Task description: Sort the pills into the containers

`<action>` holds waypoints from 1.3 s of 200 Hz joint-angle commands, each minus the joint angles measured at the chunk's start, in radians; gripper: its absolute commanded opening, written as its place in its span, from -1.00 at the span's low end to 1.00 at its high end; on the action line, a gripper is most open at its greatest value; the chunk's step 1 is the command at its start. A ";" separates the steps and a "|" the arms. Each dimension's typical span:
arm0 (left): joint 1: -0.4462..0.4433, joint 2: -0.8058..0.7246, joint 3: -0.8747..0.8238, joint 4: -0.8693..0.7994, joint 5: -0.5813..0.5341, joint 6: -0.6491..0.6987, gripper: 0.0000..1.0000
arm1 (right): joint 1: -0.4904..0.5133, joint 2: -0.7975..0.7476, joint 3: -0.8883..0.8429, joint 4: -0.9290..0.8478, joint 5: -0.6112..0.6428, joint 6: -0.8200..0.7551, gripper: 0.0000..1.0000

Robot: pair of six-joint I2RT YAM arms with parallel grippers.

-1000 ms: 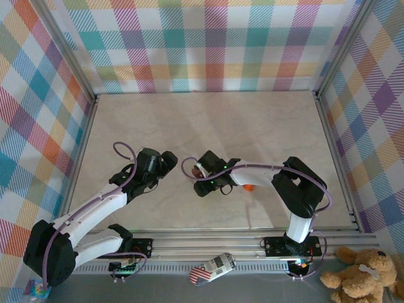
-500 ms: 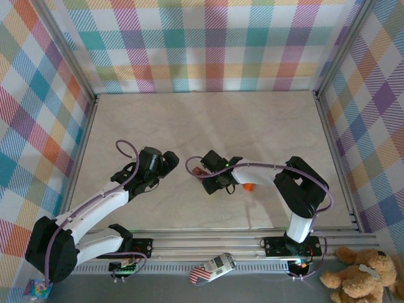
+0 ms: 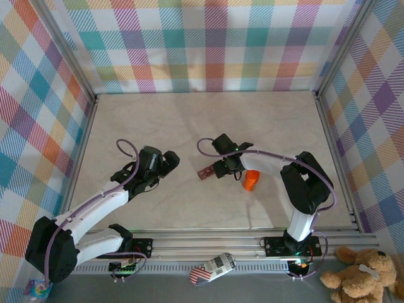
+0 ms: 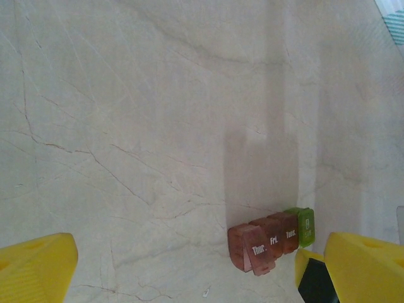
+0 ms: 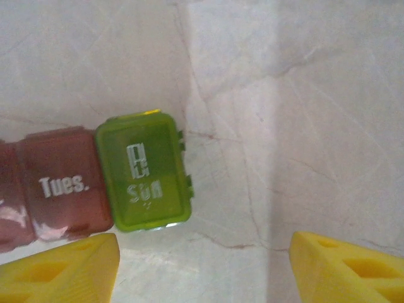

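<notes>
Red-brown, green-ended containers (image 5: 95,183) on the marble table (image 5: 284,95) just beyond the right gripper (image 5: 203,252), jaws apart.

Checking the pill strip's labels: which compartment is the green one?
The Sun compartment, last in the row, beside the Tues. compartment; every other one is red-brown.

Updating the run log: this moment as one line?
left gripper open | right gripper open, at green end of pill organizer | orange bottle on table

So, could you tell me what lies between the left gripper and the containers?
Only bare table separates the left gripper from the containers, as the top view shows.
</notes>
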 commanded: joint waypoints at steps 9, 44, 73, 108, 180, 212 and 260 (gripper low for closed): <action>0.008 0.009 0.046 -0.050 -0.004 0.077 1.00 | 0.002 -0.114 -0.017 -0.016 -0.058 0.051 0.43; 0.004 0.080 0.121 -0.116 0.016 0.214 1.00 | -0.008 -0.102 0.039 -0.030 -0.078 0.058 0.45; -0.025 0.169 0.190 -0.204 -0.011 0.312 0.97 | -0.024 -0.042 0.090 -0.024 -0.088 0.067 0.45; -0.101 0.234 0.210 -0.214 -0.081 0.382 0.90 | -0.076 0.004 0.109 0.005 -0.151 0.093 0.45; -0.190 0.353 0.277 -0.217 -0.152 0.428 0.91 | -0.110 0.067 0.097 0.034 -0.200 0.093 0.45; -0.202 0.375 0.286 -0.196 -0.140 0.428 0.91 | -0.113 0.095 0.085 0.047 -0.199 0.093 0.44; -0.217 0.405 0.302 -0.198 -0.144 0.432 0.92 | -0.114 0.093 0.069 0.051 -0.207 0.085 0.43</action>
